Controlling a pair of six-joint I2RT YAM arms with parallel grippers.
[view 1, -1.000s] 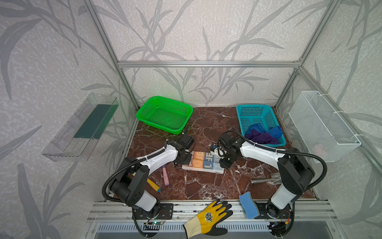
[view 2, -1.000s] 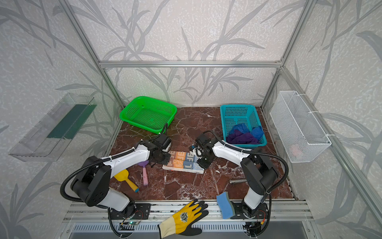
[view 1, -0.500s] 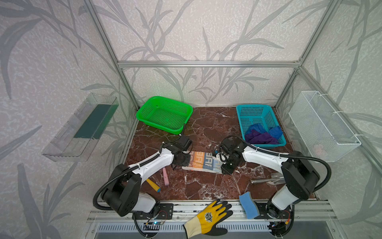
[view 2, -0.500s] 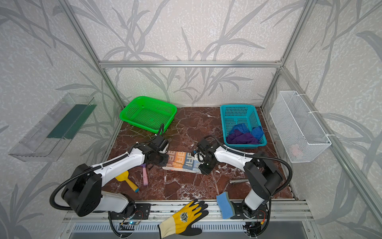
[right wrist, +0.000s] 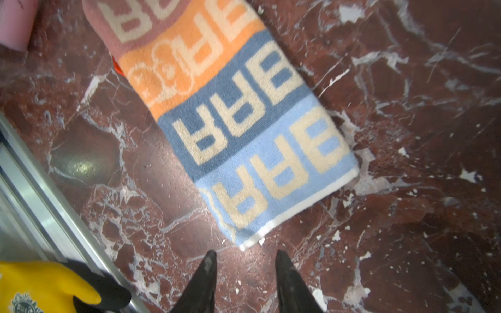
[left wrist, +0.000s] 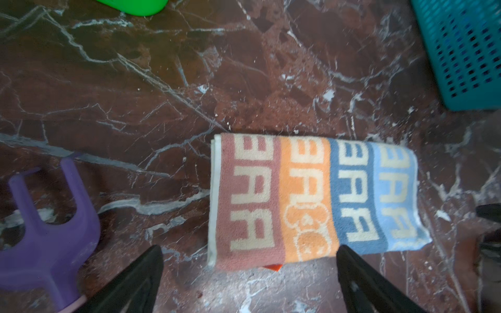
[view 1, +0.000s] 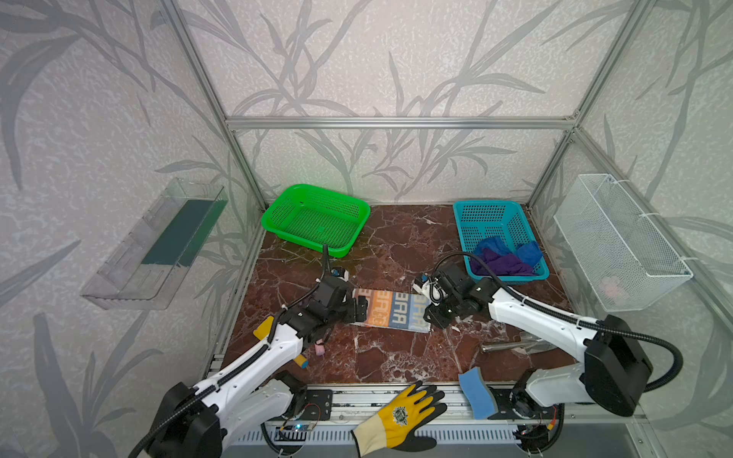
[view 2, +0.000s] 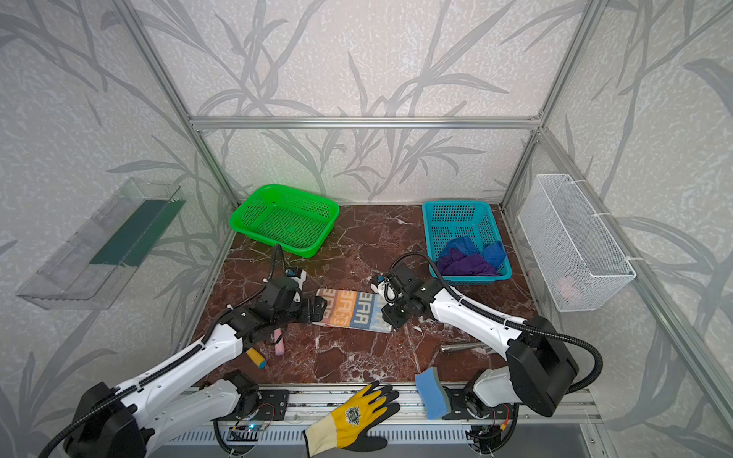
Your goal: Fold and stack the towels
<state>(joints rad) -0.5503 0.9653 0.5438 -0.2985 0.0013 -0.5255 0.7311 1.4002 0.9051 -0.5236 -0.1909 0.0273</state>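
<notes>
Now: my left gripper (left wrist: 249,248) is spread wide at the left end of the folded lettered towel (view 1: 390,313), pinching nothing. My right gripper (right wrist: 245,252) is partly parted and empty, just off the towel's right end. The towel lies flat mid-table. The purple towel (view 1: 503,263) and blue towel (view 1: 529,251) sit crumpled in the teal basket (view 1: 488,206), far right.
</notes>
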